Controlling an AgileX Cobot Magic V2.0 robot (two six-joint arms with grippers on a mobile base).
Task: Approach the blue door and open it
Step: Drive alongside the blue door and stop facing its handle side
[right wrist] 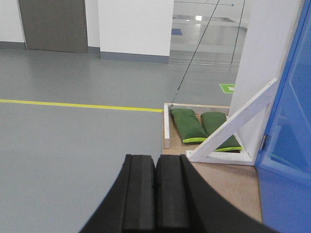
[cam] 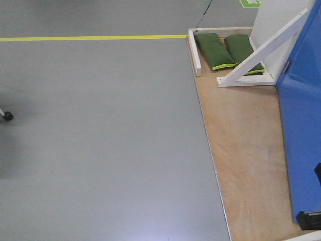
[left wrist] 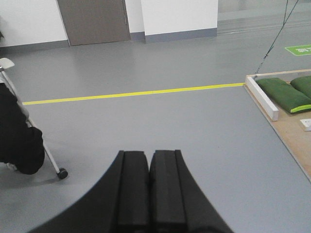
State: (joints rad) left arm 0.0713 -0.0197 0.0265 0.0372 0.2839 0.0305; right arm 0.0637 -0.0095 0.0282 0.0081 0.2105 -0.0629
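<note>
The blue door (cam: 302,125) is a glossy blue panel along the right edge of the front view, standing on a wooden platform (cam: 246,150). It also shows at the right edge of the right wrist view (right wrist: 289,145). Its lever handle is out of view. My left gripper (left wrist: 149,154) is shut and empty, held over grey floor well left of the door. My right gripper (right wrist: 155,158) is shut and empty, near the platform's left edge, short of the door.
A white wall panel (cam: 273,25) with a diagonal white brace (cam: 266,50) stands beside the door. Two green sandbags (cam: 225,50) lie on the platform behind a white rail (cam: 194,52). A yellow floor line (cam: 90,37) crosses ahead. A wheeled stand (left wrist: 29,141) is at left.
</note>
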